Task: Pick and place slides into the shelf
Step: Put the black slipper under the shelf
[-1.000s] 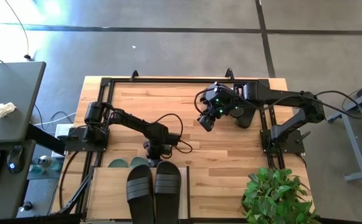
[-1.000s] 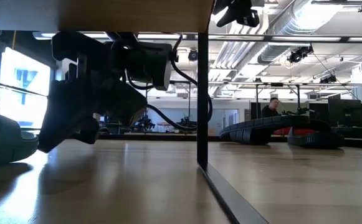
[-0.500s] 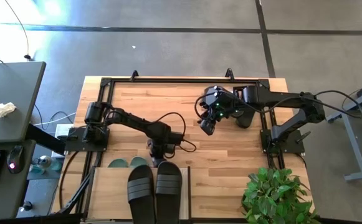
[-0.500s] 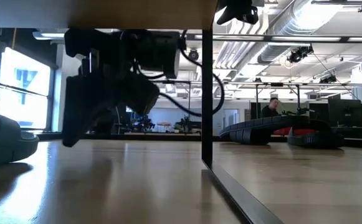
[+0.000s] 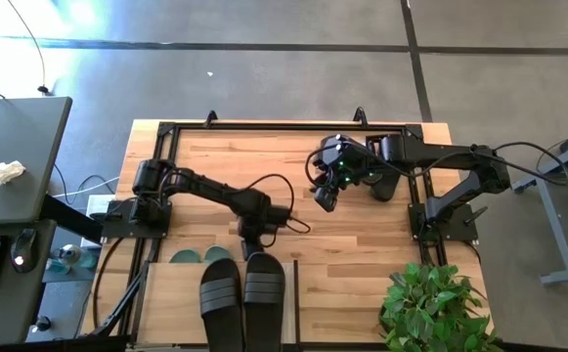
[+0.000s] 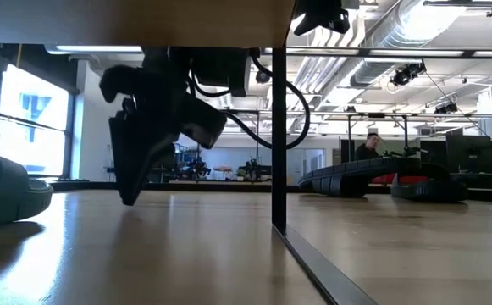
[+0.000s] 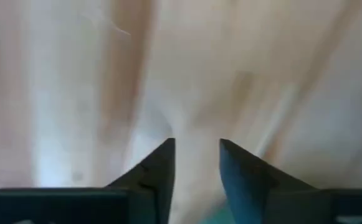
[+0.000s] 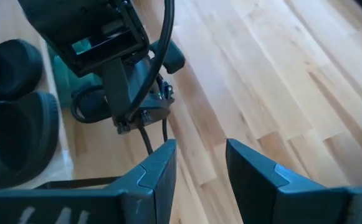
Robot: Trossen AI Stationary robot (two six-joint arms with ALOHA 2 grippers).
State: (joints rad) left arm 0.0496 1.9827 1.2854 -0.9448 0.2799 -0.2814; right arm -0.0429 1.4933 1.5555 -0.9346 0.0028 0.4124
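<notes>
Topping shelf (image 5: 171, 298): two black slides (image 5: 243, 293)

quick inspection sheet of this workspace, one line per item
surface: wooden table, bare planks mid-table.
job's things: black slides paired on the shelf top; green slides on the lower level; another black pair under the right arm.
clutter: potted plant at a table corner.
grippers: left gripper open, empty, at the shelf's edge; right gripper open, empty, mid-table.
cables: black loop on the left arm.
surroundings: desk beside the table; person far off.
</notes>
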